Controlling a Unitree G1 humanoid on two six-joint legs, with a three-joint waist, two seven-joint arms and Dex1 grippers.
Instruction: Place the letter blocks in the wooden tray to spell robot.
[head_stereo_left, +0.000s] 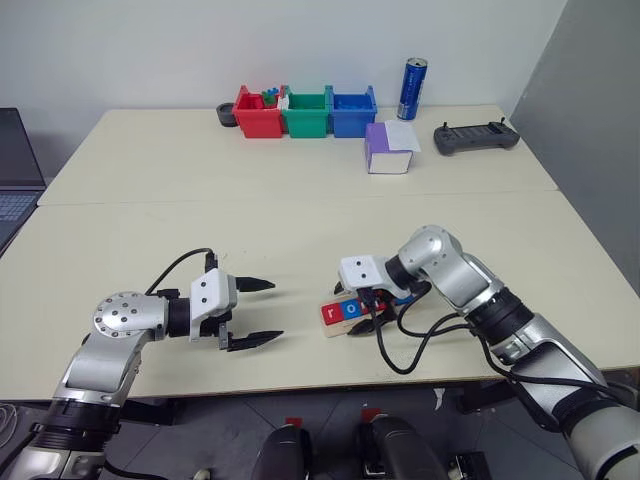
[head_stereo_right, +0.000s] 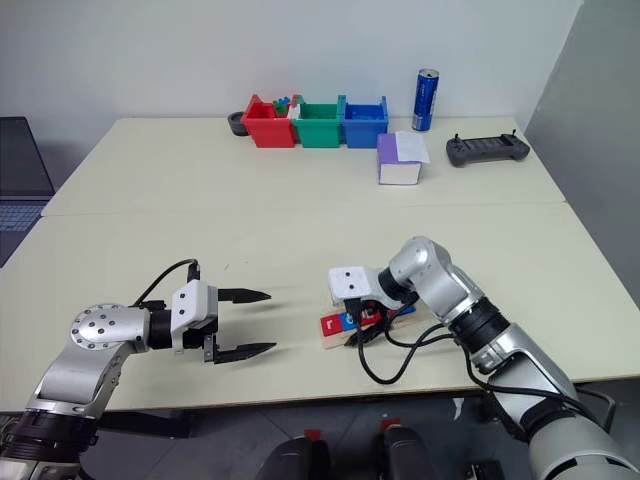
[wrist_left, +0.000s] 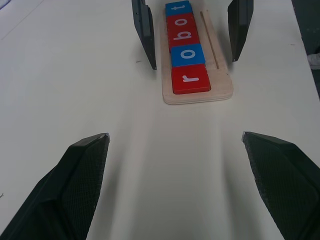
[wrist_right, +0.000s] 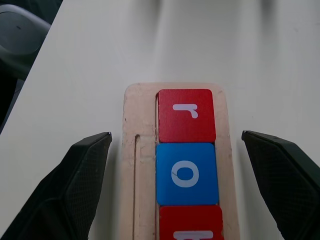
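Letter blocks: in the left eye view the small flat red and blue square tiles (head_stereo_left: 345, 311) sit in the long pale wooden tray (head_stereo_left: 331, 328) near the front edge of the cream tabletop (head_stereo_left: 300, 200); the right gripper (head_stereo_left: 368, 318) hangs directly over them, its black fingers spread either side of the tray

Left gripper: same view, the left gripper (head_stereo_left: 252, 312) hovers apart from the tray, fingers wide, holding nothing

Right eye view: same layout; a black cable loops from the right wrist onto the tabletop just beside the tray (head_stereo_right: 335, 338)

Left wrist view: five tiles (wrist_left: 184, 47) read r, o, b, o, t in one row, red r (wrist_left: 190, 78) at the near end; the right gripper's fingers straddle the far part of the tray (wrist_left: 197, 95)

Right wrist view: red r (wrist_right: 186, 115), blue o (wrist_right: 186, 173) and the top of a red tile below lie snug in the tray (wrist_right: 131, 165); open fingers (wrist_right: 75, 185) flank it

Risk: the word looks finished, so the hazard is disturbance. A sideways retreat could let a finger catch the tray's edge and slide it

Risk, cable: the trailing loop could snag the tray's end when the arm lifts

Risk, edge: the tray lies close to the front edge, so a nudge could tip it off
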